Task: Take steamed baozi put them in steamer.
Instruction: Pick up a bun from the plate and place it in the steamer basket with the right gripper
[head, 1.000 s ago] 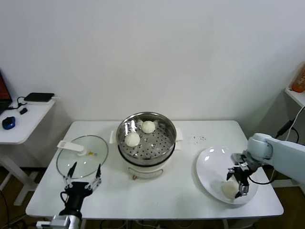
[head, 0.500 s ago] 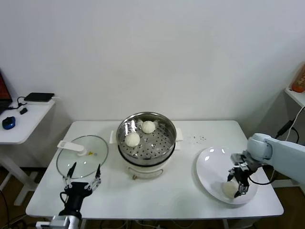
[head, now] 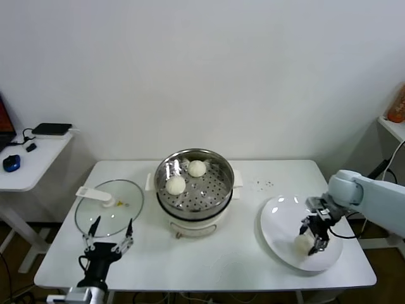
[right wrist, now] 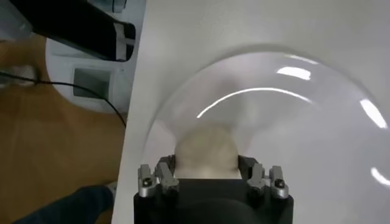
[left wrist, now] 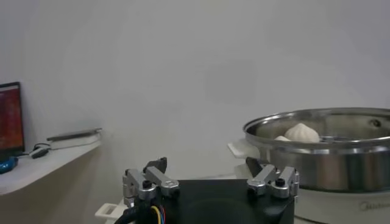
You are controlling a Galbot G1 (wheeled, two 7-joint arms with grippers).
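Now right claw (head: 312,241) clamped around baozi (head: 302,241) over plate (head: 278,218), bun between fingers, likely for carry to steamer (head: 195,183). Two buns (head: 176,184) already sit on its perforated floor. Left claw (head: 107,235) parked, spread open, near lid (head: 109,208) at counter (head: 247,259) front.

Two steamed baozi (head: 176,184) (head: 197,168) are seen sitting in the steamer (head: 221,190) mid-table. Over on the white plate (head: 276,229), a third bun (head: 302,242) is clamped by the right gripper (head: 312,239). The left gripper (head: 109,238) is parked, fingers spread, just by the glass lid (head: 107,206).
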